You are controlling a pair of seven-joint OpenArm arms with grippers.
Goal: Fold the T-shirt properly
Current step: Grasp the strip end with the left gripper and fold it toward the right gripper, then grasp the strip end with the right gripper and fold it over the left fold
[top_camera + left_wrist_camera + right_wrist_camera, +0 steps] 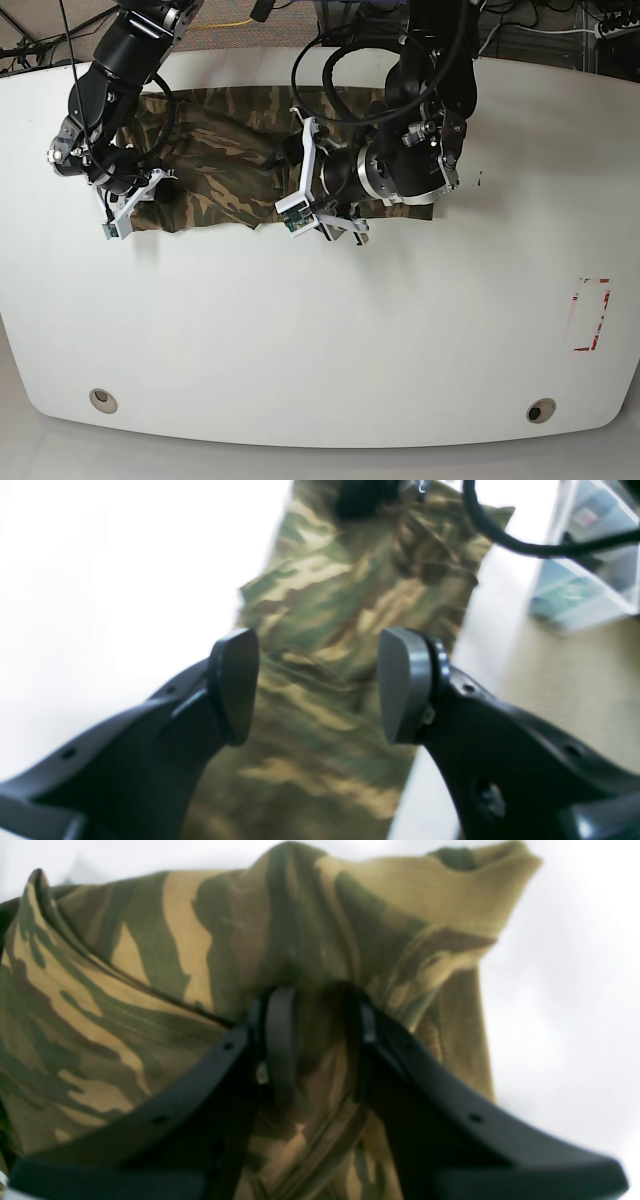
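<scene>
The T-shirt [230, 150], camouflage in olive, brown and tan, lies as a long band across the back of the white table [320, 340]. My right gripper [163, 186], at the left of the base view, is part open above the shirt's left end. In the right wrist view its jaws [320, 1040] stand a little apart above the cloth [150, 990], which lies under them. My left gripper [335, 228] is open over the shirt's front edge near the middle. In the left wrist view its jaws [320, 685] stand wide apart above the shirt [325, 605], holding nothing.
A red rectangle mark [590, 315] is on the table at the right. Two round holes [100, 400] sit near the front edge. A black cable [500, 535] and clear storage bins [585, 580] lie beyond the table. The left arm's body [410, 165] covers the shirt's right part.
</scene>
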